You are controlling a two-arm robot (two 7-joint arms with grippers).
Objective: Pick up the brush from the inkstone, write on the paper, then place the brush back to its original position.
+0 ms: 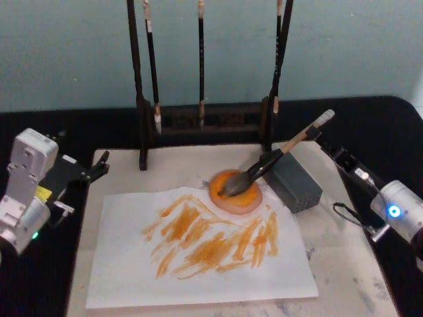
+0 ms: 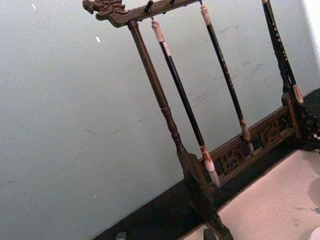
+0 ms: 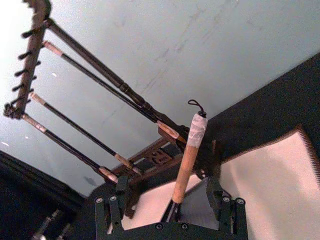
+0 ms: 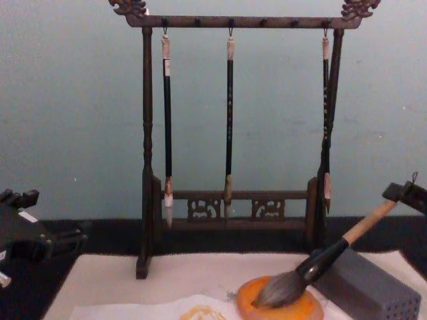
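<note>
Right gripper (image 3: 170, 210) jaws spread, the brush (image 1: 276, 158) handle between them, bristles on the inkstone (image 1: 236, 192).

Before me: black table (image 1: 396, 119) bearing beige felt mat (image 1: 357, 277); on the mat, paper (image 1: 198, 277), inkstone (image 1: 236, 193), grey block (image 1: 294, 181), brush rack (image 1: 205, 122).

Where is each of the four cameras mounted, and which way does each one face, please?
Head: high, looking down on the paper, inkstone and brush; both arms show at the sides.
Chest: low, looking forward across the table at the brush rack; left pincer at the left edge.
Left wrist: tilted, facing the rack and the wall.
Right wrist: looks past the right pincer at the brush handle.
All four share the rack.
</note>
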